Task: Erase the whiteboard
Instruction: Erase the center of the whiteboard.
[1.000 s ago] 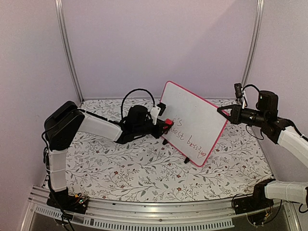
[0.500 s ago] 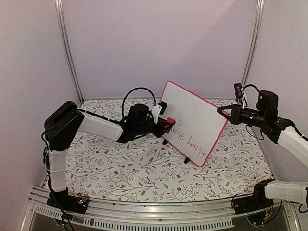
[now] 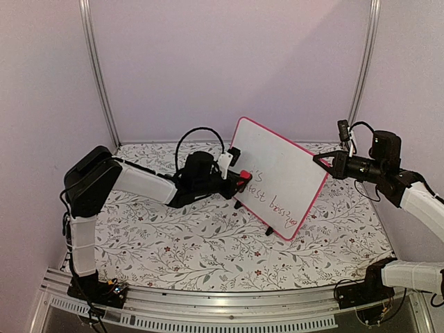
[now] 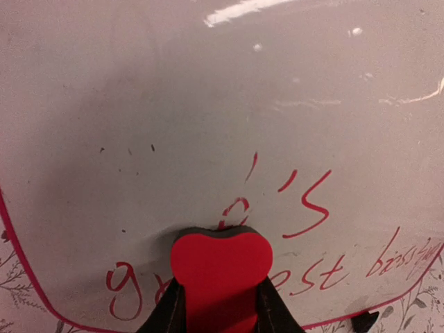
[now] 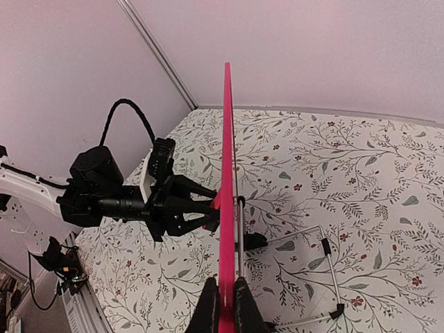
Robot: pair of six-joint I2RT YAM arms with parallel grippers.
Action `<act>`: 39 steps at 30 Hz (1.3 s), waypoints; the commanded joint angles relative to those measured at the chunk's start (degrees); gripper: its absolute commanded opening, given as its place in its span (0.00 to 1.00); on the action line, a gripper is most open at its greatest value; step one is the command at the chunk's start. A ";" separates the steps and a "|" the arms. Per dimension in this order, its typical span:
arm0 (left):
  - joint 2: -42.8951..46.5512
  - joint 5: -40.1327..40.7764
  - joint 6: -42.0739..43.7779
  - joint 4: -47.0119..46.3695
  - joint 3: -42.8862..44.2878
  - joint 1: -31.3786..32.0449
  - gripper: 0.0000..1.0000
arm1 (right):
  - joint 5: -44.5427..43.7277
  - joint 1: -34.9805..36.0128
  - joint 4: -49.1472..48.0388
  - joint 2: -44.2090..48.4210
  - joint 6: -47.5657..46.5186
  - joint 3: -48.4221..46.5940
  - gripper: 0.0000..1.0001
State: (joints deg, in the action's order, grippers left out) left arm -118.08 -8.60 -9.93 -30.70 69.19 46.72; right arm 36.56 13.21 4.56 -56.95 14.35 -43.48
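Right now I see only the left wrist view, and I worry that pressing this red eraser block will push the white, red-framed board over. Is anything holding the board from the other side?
Observer: Yes. In the top view the right gripper is shut on the right edge of the red-framed white board.
Operator: Is anything propping it from behind?
Observer: A thin wire stand behind it reaches down to the flowered table cover.
Operator: How far does the writing run past my frame?
Observer: The bottom line of red writing runs to the lower right corner and ends in a small heart.
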 commanded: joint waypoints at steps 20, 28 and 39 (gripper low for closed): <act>-1.36 3.24 1.43 3.01 7.19 0.35 0.00 | 4.01 1.36 4.69 -0.79 -0.37 1.56 0.00; -1.02 3.52 0.49 0.90 0.02 0.60 0.00 | 4.00 1.29 4.67 -0.86 -0.42 1.41 0.00; -1.01 4.91 0.44 1.57 -0.98 0.53 0.00 | 3.98 1.31 4.67 -0.80 -0.44 1.46 0.00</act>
State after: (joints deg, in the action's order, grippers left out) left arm -118.30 -4.89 -9.50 -29.19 67.79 46.76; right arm 36.36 13.21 4.56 -56.97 14.55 -43.48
